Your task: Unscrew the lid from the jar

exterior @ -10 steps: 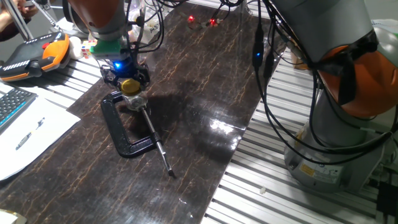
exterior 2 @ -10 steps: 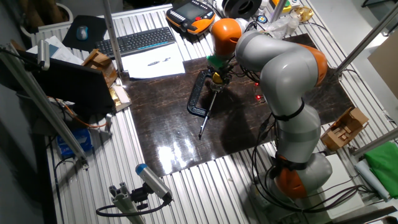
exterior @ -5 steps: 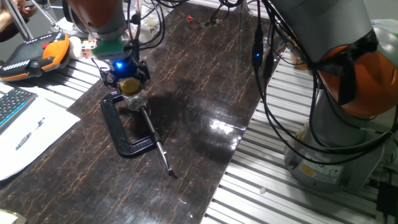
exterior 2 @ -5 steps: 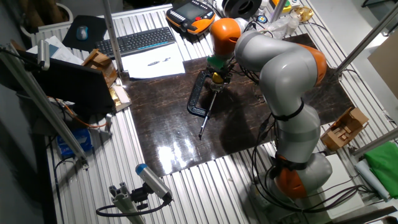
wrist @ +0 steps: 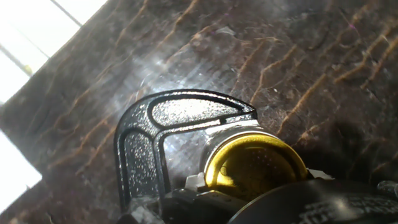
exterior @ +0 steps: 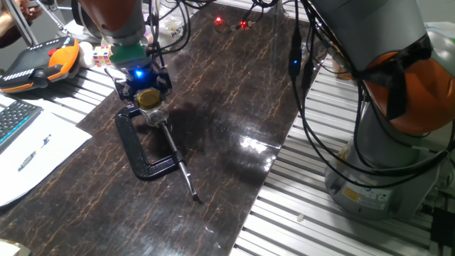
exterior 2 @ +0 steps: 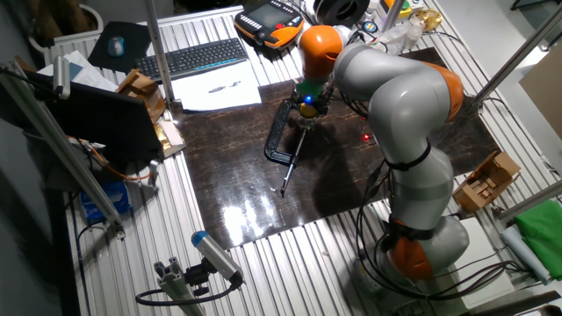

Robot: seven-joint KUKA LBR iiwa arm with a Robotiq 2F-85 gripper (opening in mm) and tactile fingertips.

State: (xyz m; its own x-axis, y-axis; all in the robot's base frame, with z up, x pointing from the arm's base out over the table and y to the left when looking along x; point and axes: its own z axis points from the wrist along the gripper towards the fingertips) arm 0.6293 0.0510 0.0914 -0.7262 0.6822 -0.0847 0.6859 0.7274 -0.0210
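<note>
Dark marbled bench [exterior: 234, 85] carries a black metal C-clamp [exterior: 142, 146], and the small clear glass jar [exterior: 155, 115] sits at its 12 o'clock end, round gold metal lid [exterior: 148, 97] on top. Tool [exterior: 144, 91] hangs right over the lid; its jaws are wide apart; its grip cannot be told.

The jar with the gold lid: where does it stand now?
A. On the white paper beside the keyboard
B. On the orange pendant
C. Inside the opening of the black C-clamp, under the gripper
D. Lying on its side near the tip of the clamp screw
C. The gold lid tops the jar, which stands upright within the black C-clamp, directly below the gripper.
</note>
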